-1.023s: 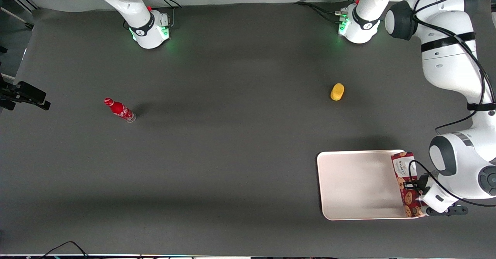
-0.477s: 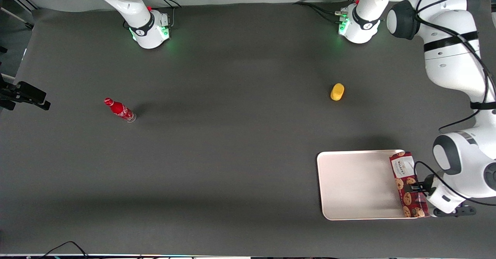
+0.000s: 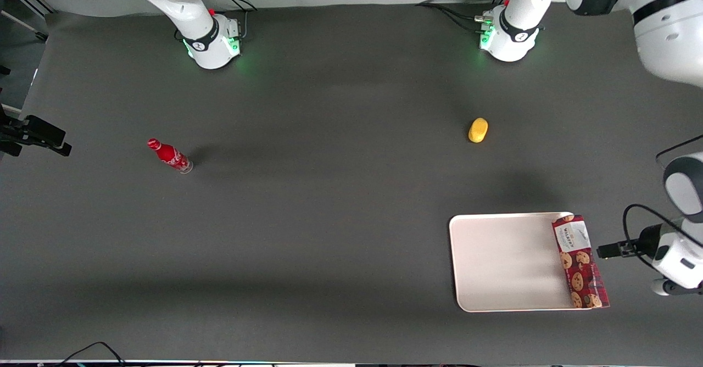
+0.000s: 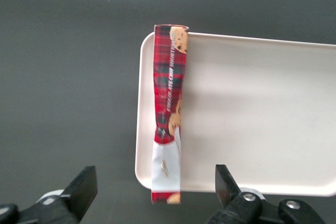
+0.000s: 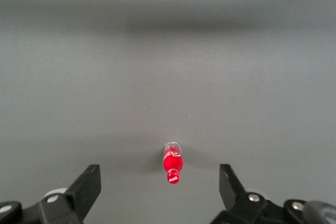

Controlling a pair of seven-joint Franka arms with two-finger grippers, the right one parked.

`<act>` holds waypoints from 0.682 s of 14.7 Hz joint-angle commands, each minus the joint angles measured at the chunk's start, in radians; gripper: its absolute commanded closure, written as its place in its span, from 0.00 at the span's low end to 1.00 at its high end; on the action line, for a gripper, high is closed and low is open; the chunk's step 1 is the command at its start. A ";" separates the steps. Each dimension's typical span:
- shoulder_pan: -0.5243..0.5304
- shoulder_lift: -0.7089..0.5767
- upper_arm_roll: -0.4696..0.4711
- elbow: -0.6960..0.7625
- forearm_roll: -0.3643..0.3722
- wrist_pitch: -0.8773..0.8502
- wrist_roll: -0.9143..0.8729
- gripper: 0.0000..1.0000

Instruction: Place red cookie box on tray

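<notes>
The tabletop [image 3: 329, 218] is covered in matt dark-grey cloth-like sheet. The tray [image 3: 505, 262] appears as smooth, faintly sheened plastic. The red cookie box [image 3: 581, 261] is printed cardboard, slightly glossy. Black matt fingers [image 4: 227, 181] are noted on the gripper [image 4: 155, 184], spread apart above the box.

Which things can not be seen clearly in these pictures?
- Gripper: in the front view it is away from the box, toward the working arm's end of the table; its fingers overlap there. The left wrist view shows them spread apart.
- Box: how it rests on the tray edge, flat or tilted, cannot be told.
- Box label print: too small to read in the front view.
- Bottle label: too small to read in the front view.
</notes>
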 commanded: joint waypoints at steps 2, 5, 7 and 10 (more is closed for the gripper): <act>-0.038 -0.225 -0.001 -0.076 0.042 -0.162 -0.026 0.00; -0.062 -0.366 -0.026 -0.124 0.109 -0.239 -0.040 0.00; -0.058 -0.459 -0.068 -0.169 0.140 -0.259 -0.061 0.00; -0.041 -0.538 -0.134 -0.197 0.213 -0.298 -0.076 0.00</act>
